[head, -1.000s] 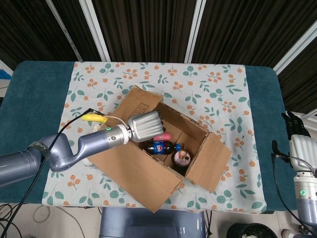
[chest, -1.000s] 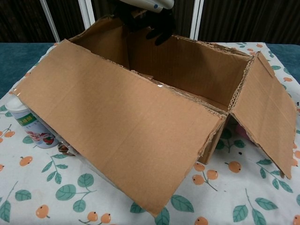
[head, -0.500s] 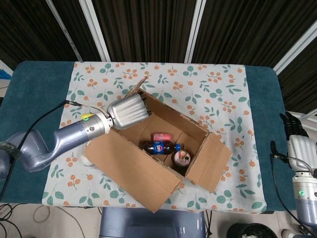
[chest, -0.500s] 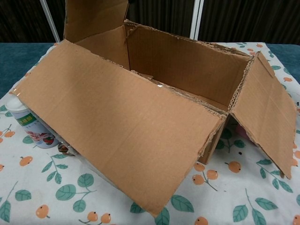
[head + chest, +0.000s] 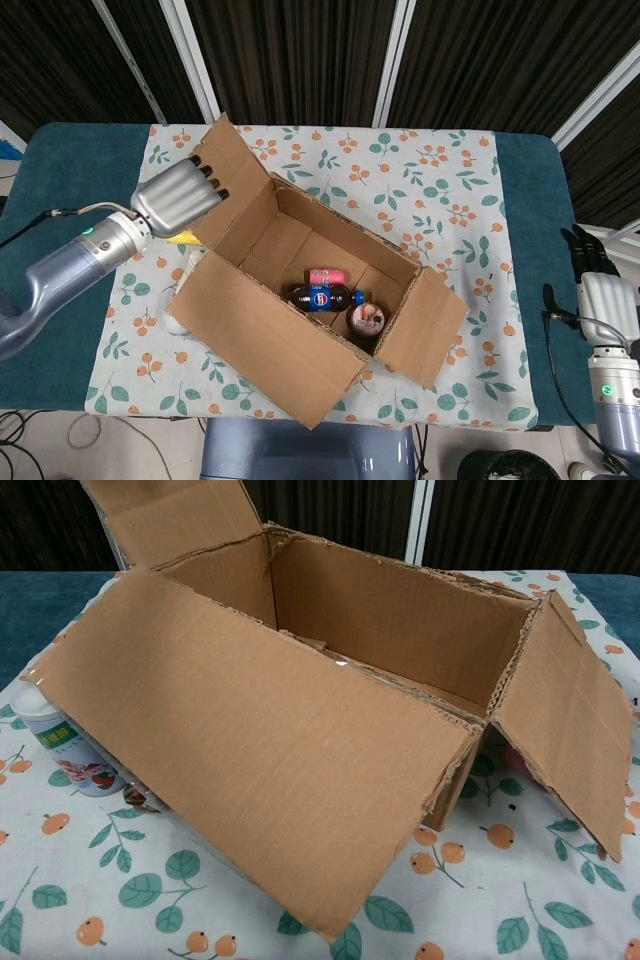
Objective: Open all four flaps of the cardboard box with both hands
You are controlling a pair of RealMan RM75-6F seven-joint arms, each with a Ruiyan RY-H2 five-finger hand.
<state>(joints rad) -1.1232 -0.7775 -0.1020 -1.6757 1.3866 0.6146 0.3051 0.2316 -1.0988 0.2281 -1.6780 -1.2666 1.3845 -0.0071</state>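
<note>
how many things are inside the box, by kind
bottles lying down: 1, a dark cola bottle
cans lying down: 1, a pink can
round cups: 1, the cup near the right end of the cardboard box
total: 3

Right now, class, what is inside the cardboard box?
Inside the cardboard box: a pink can, a dark cola bottle and a small round cup. The near wall hides anything beneath it.
</note>
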